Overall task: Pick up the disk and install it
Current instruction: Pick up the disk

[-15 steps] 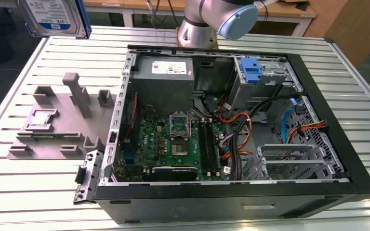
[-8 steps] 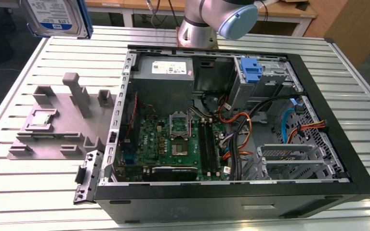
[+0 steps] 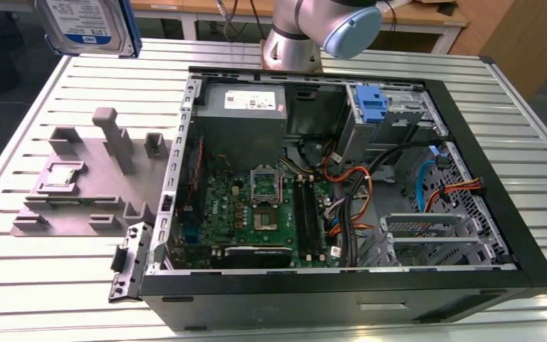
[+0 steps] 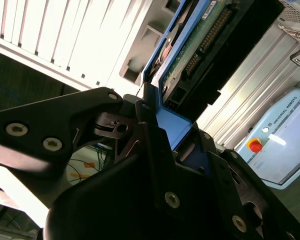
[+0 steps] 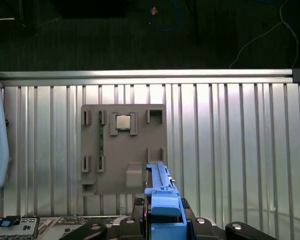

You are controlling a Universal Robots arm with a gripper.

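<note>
High above the slatted table (image 3: 26,278), to the exterior view's left of the open computer case (image 3: 350,303): the disk (image 3: 88,25), clamped by its blue carrier between the fingers of the gripper (image 5: 163,221). Probably rigid, dense and shock-sensitive; best taken by the carrier rails, never the circuit board. Wrist held aloft, facing down over the grey fixture plate (image 5: 122,150).

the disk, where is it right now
The disk is up in the air at the exterior view's top left, above the grey fixture plate, clamped in the gripper, outside the computer case.
</note>
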